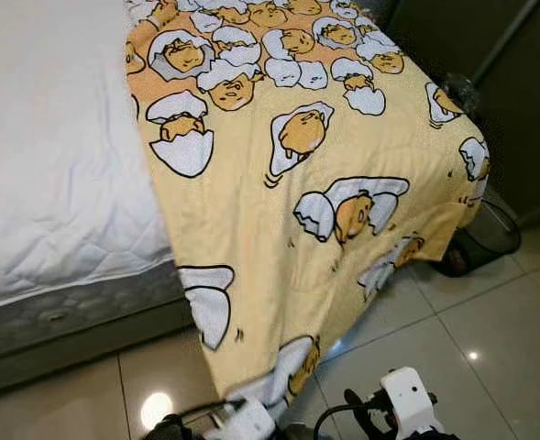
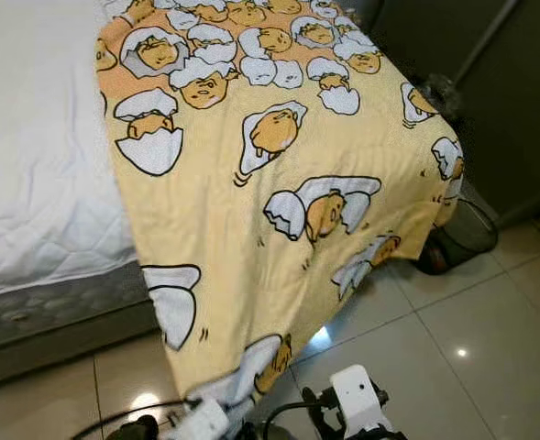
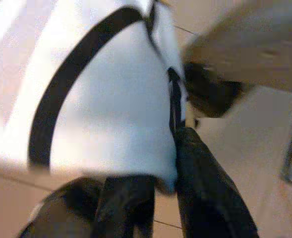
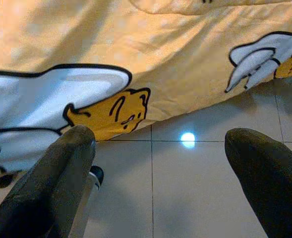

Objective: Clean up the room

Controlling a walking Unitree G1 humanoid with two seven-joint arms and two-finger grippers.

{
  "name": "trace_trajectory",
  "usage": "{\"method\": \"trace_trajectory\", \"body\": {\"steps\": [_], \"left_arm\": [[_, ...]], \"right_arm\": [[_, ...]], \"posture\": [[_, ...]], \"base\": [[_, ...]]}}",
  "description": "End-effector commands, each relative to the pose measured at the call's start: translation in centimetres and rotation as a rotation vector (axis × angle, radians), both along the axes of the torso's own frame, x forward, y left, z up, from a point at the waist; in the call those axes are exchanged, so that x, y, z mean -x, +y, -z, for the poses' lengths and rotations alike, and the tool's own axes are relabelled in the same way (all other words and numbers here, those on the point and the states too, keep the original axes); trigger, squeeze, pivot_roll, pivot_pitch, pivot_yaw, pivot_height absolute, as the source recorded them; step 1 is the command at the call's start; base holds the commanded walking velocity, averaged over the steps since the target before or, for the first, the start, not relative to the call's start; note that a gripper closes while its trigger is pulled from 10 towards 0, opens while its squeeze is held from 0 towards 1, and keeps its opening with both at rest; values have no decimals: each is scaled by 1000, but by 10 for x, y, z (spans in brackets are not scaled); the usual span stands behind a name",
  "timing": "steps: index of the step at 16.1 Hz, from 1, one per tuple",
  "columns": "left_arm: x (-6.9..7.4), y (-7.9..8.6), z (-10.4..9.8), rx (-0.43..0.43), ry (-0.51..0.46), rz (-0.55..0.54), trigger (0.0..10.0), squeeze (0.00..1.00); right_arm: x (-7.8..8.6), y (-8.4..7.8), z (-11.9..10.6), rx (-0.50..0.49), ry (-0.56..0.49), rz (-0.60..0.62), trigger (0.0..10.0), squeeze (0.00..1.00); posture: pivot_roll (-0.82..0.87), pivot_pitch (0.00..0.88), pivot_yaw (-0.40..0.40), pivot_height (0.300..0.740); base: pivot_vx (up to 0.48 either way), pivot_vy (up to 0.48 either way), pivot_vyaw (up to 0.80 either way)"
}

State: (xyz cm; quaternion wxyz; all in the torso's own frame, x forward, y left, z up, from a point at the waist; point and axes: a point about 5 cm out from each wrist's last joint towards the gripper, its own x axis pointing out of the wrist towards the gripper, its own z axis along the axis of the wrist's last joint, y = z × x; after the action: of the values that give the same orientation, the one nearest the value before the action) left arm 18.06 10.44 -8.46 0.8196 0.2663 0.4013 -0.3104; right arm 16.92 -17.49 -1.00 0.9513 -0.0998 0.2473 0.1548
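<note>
A yellow blanket printed with cartoon egg characters lies across the bed's corner, and its lower end hangs down to the floor. In the left wrist view my left gripper is shut on the blanket's white, black-outlined bottom corner. That arm's white wrist sits at the hem, low in the left eye view. My right gripper is open, its two black fingers spread above the tiles just short of the blanket's hanging edge. Its wrist is to the right of the hem.
The white quilted mattress rests on a grey bed base. A black mesh bin stands on the floor past the bed's right corner, beside a dark cabinet. Glossy beige tiles spread to the right.
</note>
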Motion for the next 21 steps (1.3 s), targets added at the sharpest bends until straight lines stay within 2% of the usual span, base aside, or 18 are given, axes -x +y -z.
{"method": "trace_trajectory", "body": {"steps": [1, 3, 4, 5, 6, 8, 10, 11, 13, 14, 16, 17, 18, 19, 21], "left_arm": [[-2, 12, -1, -2, -35, -67, 10000, 1000], [-26, 21, -15, 108, -135, -254, 10000, 1000], [-34, 23, -20, 145, -175, -308, 10000, 1000], [-63, 29, -42, 270, -293, -469, 10000, 1000], [-86, 34, -64, 385, -389, -573, 10000, 1000], [-114, 40, -93, 491, -494, -646, 10000, 1000], [-128, 43, -110, 539, -547, -681, 10000, 1000], [-137, 41, -131, 637, -625, -642, 10000, 0], [-142, 44, -151, 603, -760, -650, 10000, 0], [-143, 42, -153, 598, -777, -644, 10000, 0], [-146, 38, -157, 526, -823, -637, 10000, 0], [-148, 42, -157, 502, -815, -670, 10000, 1000], [-149, 44, -158, 496, -815, -674, 10000, 1000], [-152, 46, -163, 479, -837, -660, 10000, 1000], [-155, 50, -168, 430, -879, -661, 10000, 1000]], "right_arm": [[-1, -9, -1, 11, -11, 37, 10000, 0], [-13, -8, -3, 0, -46, 59, 10000, 0], [-16, -8, -6, -6, -64, 70, 10000, 0], [-31, -10, -18, -34, -141, 122, 10000, 0], [-45, -13, -30, -68, -206, 180, 10000, 0], [-66, -17, -42, -132, -262, 269, 10000, 0], [-78, -21, -45, -166, -279, 324, 10000, 0], [-88, -27, -48, -183, -294, 370, 10000, 0], [-99, -32, -54, -220, -328, 418, 10000, 0], [-101, -30, -54, -223, -327, 412, 10000, 0], [-107, -22, -55, -231, -342, 391, 10000, 0], [-108, -19, -54, -239, -348, 392, 10000, 0], [-108, -18, -54, -236, -353, 388, 10000, 0], [-106, -15, -55, -227, -374, 368, 10000, 1000], [-106, -11, -60, -214, -411, 334, 10000, 1000]], "posture": [[-77, 203, -153, 740], [-57, 163, -128, 740], [-52, 156, -124, 740], [-17, 103, -101, 740], [5, 61, -88, 740], [34, 0, -61, 740], [54, 0, -43, 740], [58, 0, -23, 740], [60, 0, -7, 740], [62, 0, -2, 740], [70, 0, 5, 740], [73, 0, 5, 740], [73, 0, 5, 740], [74, 0, 7, 740], [70, 0, 8, 740]], "base": [[0, 0, 0], [0, 0, 0], [0, 0, 0], [0, 0, 0], [0, 0, 0], [0, 0, 0], [0, 0, 0], [349, -326, 0], [0, -480, 344], [0, -480, 688], [0, -480, 656], [0, -480, 656], [0, -480, 656], [0, -469, 613], [0, -465, 597]]}}
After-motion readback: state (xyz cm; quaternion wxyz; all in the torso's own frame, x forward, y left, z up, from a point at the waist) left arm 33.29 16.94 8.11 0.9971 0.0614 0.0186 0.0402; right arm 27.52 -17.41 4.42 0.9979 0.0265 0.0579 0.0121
